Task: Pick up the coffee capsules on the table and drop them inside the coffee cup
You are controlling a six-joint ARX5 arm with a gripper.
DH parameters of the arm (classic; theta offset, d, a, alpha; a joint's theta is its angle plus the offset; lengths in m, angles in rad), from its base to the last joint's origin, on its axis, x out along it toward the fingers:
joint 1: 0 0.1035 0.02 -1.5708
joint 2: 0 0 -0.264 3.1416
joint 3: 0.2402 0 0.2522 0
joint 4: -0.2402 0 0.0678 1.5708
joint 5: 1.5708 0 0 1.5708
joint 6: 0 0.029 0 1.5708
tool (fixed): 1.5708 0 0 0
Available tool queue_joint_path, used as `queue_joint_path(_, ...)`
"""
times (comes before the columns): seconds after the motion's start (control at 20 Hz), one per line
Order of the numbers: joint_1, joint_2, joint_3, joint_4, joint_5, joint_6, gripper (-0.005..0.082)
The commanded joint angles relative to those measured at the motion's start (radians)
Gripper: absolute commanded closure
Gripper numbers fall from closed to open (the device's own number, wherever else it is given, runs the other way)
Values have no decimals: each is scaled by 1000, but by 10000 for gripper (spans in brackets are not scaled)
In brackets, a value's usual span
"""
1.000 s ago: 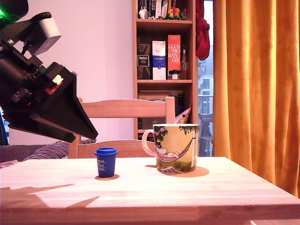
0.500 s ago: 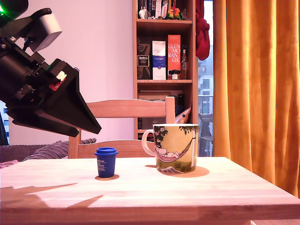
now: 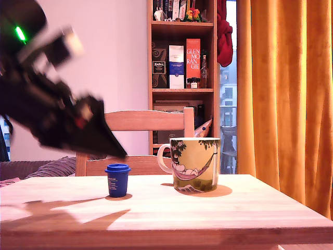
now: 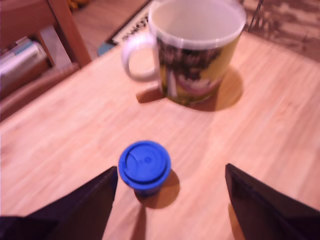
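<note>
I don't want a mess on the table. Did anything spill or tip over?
Nothing stands out. The blue capsule stands upright on the table, and the coffee cup sits upright too, looking empty in the wrist view. No spill shows. The open gripper is just blurred from moving.

— Where does the small dark blue plastic capsule (image 3: 117, 179) stand?
— On the pale wooden table (image 3: 208, 213), at the exterior view's left of the large yellow-green ceramic mug (image 3: 195, 164), well apart.
— And behind?
— A wooden slatted chair (image 3: 143, 121).
</note>
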Motion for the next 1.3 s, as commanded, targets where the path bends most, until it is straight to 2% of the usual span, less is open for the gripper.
queue_joint_path(0.0,3,48,-3,59,1,11,146)
queue_joint_path(0.5,28,259,-3,320,-1,12,145)
queue_joint_path(0.65,28,303,-3,385,20,12,146)
queue_joint_path(1.25,28,346,-1,409,43,10,145)
